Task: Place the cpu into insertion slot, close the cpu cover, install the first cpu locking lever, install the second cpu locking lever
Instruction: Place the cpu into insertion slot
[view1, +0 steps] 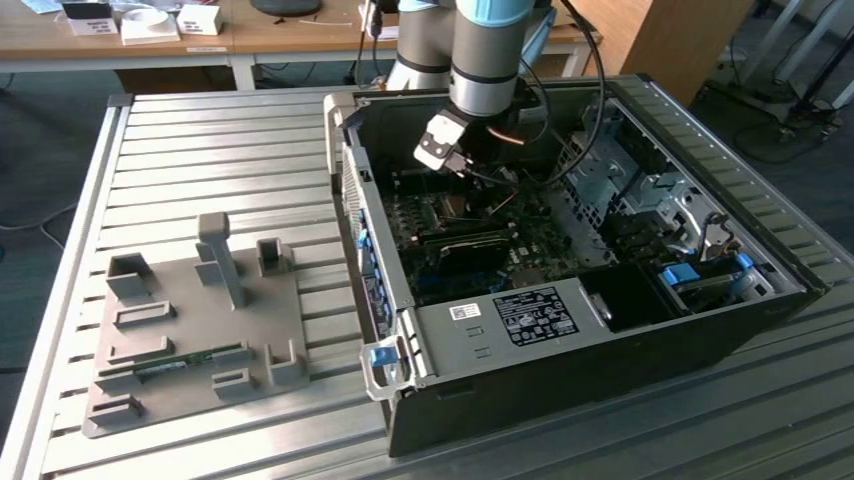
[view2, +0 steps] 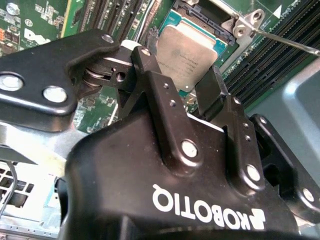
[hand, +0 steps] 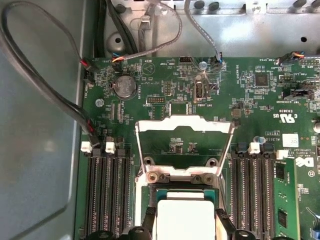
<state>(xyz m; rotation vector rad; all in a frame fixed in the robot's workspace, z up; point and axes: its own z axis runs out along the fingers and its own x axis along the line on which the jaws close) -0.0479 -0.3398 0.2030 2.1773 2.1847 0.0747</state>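
In both wrist views my gripper (view2: 180, 70) (hand: 185, 226) is shut on the cpu (view2: 187, 47) (hand: 185, 217), a pale silvery square chip, with one black finger (view2: 150, 70) against each of two opposite edges. The chip is level over the insertion slot (hand: 175, 189) (view2: 200, 11); whether it rests in the slot I cannot tell. The cpu cover (hand: 185, 124), a thin silvery frame, stands swung open behind the slot. A thin locking lever rod (view2: 290, 44) sticks out beside the socket. In the exterior view the gripper (view1: 454, 160) reaches into the open case (view1: 561, 330) above the motherboard.
Long black memory slots (hand: 105, 195) (hand: 255, 190) flank the socket on both sides. Loose cables (hand: 55, 95) run along the case wall. On the exterior view's left, a grey fixture plate (view1: 200, 330) lies on the slatted table (view1: 200, 140).
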